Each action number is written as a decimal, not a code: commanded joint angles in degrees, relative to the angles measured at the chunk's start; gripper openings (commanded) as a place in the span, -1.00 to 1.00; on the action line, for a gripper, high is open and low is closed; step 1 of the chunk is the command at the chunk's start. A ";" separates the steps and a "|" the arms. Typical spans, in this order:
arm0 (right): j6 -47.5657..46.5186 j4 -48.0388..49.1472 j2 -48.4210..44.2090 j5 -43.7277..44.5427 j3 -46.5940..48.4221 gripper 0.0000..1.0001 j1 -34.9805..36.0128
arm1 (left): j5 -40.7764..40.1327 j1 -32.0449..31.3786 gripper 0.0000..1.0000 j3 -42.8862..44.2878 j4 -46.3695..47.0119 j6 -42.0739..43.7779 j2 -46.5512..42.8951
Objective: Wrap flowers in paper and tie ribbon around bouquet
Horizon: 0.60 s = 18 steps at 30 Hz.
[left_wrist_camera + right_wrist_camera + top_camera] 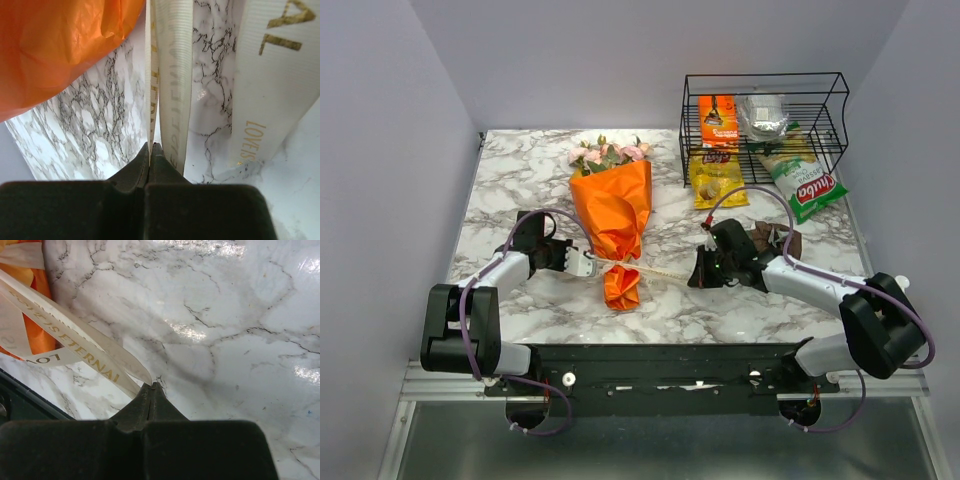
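Marble table (520,170), white with grey veining, glossy; pale walls (390,150) on three sides. Black wire basket (765,75) at the table's far right; inside it, an orange packet (717,120) upright at left; a foil bundle (766,115) just beside it. Yellow packet (717,178) and green bag (807,182) lie at the basket's front, reaching onto the table; a dark brown packet (772,238) lies nearer, partly hidden.

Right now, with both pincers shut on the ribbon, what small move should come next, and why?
The left pincer and right pincer each pinch an end of the ribbon, which circles the bouquet at its narrow waist. I would probably ease them slightly apart to cinch it.
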 commanded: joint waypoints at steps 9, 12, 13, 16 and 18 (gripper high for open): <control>-8.48 -11.62 2.29 5.04 5.67 -0.99 -2.78 | -5.85 3.97 -1.00 3.29 -7.78 1.03 -0.73; -11.56 -10.12 6.16 2.93 12.28 -0.99 -2.69 | -3.90 3.71 -1.00 4.96 -11.30 -1.59 -1.26; -12.27 -9.85 8.43 2.57 16.39 -0.99 -2.60 | -3.55 1.88 -1.00 5.32 -11.83 -2.48 -1.70; -14.20 -7.66 11.08 -0.59 21.33 -0.85 -1.90 | -1.80 1.07 -1.00 6.55 -14.64 -5.64 -2.84; -15.35 -6.78 13.63 -3.74 23.36 -0.39 -1.81 | -0.74 0.63 -1.00 6.73 -16.84 -6.44 -3.37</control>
